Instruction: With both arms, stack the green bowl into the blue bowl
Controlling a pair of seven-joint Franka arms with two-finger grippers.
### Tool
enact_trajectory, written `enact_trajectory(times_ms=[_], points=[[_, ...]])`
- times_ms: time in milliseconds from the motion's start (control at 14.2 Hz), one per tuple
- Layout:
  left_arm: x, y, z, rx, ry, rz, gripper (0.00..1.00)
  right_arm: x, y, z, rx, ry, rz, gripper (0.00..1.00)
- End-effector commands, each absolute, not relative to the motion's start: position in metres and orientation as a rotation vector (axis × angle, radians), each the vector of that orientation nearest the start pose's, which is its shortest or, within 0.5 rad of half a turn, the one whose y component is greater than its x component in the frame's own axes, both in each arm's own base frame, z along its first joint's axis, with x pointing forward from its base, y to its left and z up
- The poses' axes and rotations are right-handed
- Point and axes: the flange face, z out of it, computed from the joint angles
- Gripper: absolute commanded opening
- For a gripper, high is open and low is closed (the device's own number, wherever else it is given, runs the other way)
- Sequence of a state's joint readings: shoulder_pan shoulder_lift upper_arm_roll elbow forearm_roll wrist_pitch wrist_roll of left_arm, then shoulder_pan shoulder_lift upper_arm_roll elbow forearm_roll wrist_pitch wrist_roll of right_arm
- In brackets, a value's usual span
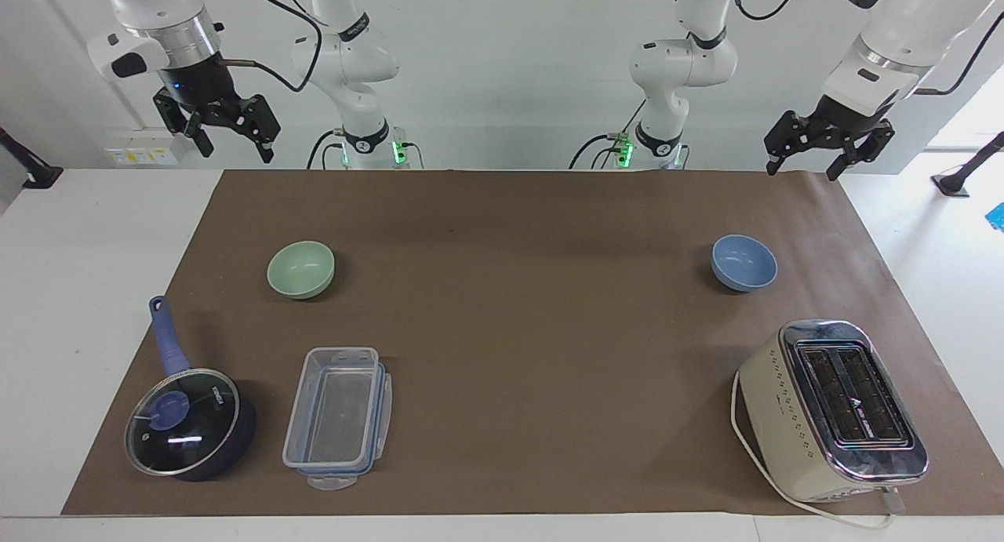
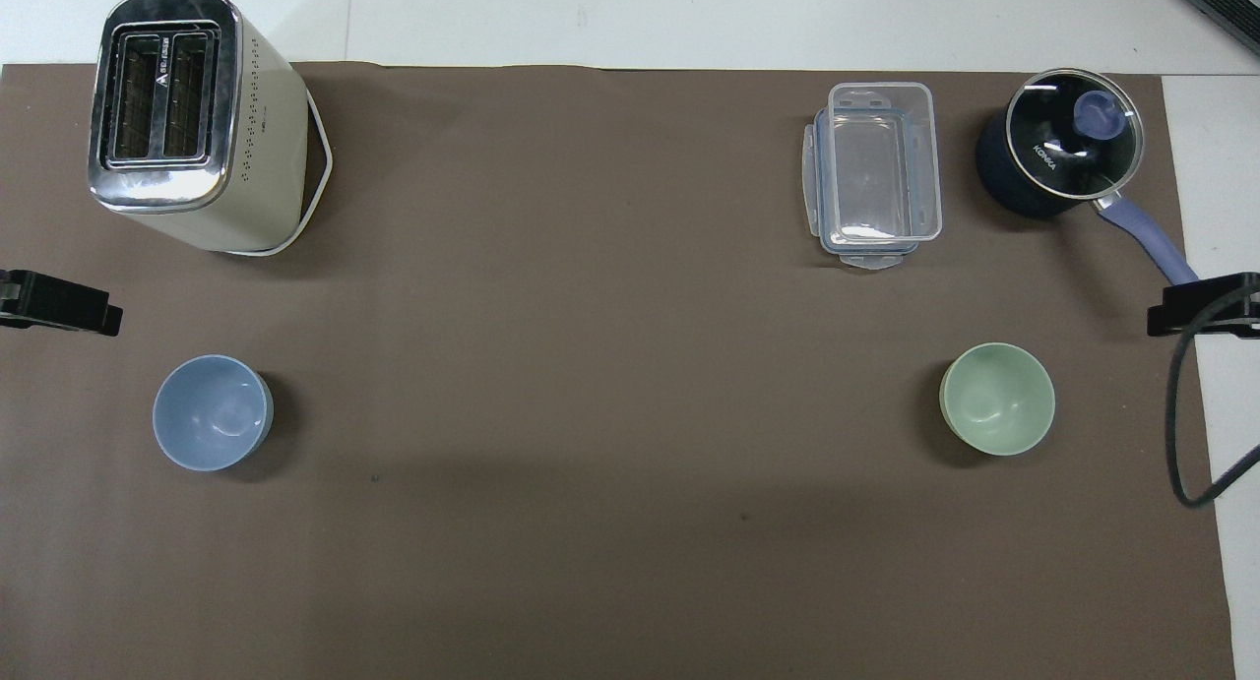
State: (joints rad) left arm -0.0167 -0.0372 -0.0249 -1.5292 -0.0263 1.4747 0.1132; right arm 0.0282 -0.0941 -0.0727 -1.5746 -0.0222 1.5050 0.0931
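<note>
The green bowl [image 1: 300, 269] [image 2: 997, 399] stands upright and empty on the brown mat toward the right arm's end of the table. The blue bowl [image 1: 743, 263] [image 2: 212, 412] stands upright and empty toward the left arm's end. The two bowls are far apart. My right gripper [image 1: 233, 151] hangs open and empty in the air well out from the mat's edge by the robots, away from the green bowl. My left gripper [image 1: 804, 169] hangs open and empty well out from the same edge, away from the blue bowl. In the overhead view only their fingers [image 2: 69, 311] [image 2: 1196, 316] show at the sides.
A cream toaster [image 1: 831, 409] [image 2: 187, 119] with a white cord stands farther from the robots than the blue bowl. A clear plastic container [image 1: 337, 407] [image 2: 874, 173] and a dark-blue lidded saucepan [image 1: 188, 424] [image 2: 1058, 154] stand farther out than the green bowl.
</note>
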Motion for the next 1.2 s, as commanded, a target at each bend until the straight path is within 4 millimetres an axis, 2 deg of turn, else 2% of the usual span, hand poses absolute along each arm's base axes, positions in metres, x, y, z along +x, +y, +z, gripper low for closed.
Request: enact_trajectory(times_ms=[0, 494, 1129], points=[[0.5269, -0.0227, 0.6600, -3.143, 0.236, 0.043, 1.00, 0.5144, -0.0318, 0.6702, -3.152, 0.201, -0.044, 1.00], [0.5274, -0.0320, 0.6615, -3.144, 0.258, 0.026, 1.00, 0.5138, -0.0317, 0.6702, -3.152, 0.201, -0.041, 1.00], [0.5278, -0.0255, 0.6608, -3.145, 0.241, 0.028, 1.00, 0.5132, -0.0334, 0.6702, -3.152, 0.206, -0.041, 1.00]])
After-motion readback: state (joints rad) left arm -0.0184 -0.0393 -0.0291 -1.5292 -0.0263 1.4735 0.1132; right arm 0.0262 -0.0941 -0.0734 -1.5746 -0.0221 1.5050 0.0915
